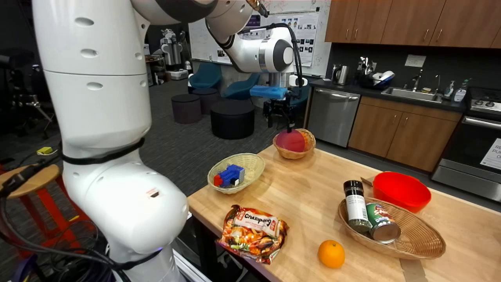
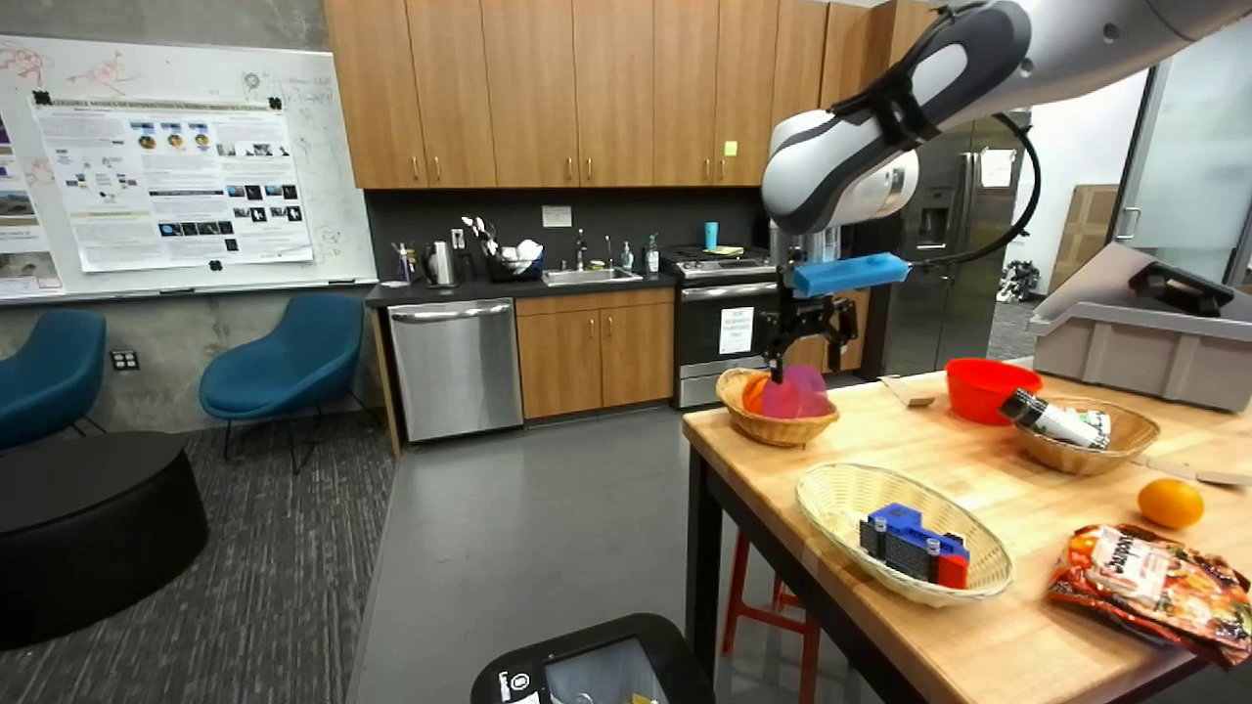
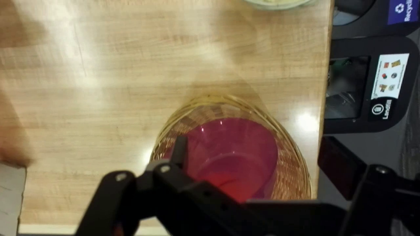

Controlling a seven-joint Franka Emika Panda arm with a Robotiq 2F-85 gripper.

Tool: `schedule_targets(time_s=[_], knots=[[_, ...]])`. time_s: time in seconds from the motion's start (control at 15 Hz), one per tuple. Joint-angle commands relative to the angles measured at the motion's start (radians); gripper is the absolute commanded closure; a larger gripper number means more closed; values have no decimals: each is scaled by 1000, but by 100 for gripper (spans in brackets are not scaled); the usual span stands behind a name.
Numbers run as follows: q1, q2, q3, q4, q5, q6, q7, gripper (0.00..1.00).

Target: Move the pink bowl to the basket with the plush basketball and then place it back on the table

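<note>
The pink bowl (image 1: 290, 141) sits tilted inside the tan woven basket (image 1: 294, 153) at the table's far corner; both also show in the wrist view, the bowl (image 3: 236, 141) and the basket (image 3: 292, 164). The plush basketball (image 1: 308, 139) is in the same basket, partly hidden by the bowl; it also shows in an exterior view (image 2: 752, 393). My gripper (image 2: 807, 365) is open above the basket, fingers wide apart. In the wrist view one finger is at the bowl's rim, and the other is off past the table's edge. Whether the finger touches the bowl, I cannot tell. The table (image 1: 313, 184) is light wood.
A pale basket with blue items (image 1: 236, 172) stands along the near edge. A noodle packet (image 1: 254, 234), an orange fruit (image 1: 331, 253), an oval basket (image 1: 419, 233) with a shaker and a can, and a red bowl (image 1: 401, 190) are on the table. A grey bin (image 2: 1144, 342) stands behind.
</note>
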Motion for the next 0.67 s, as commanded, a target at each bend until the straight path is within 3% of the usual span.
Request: schedule_targets(time_s=[0.0,0.33,0.6], knots=[[3,11,-3,8,71,-101,37,0],[1,25,-6,6,178,-66,84,0],[6,34,-13,-2,181,32,164,0]])
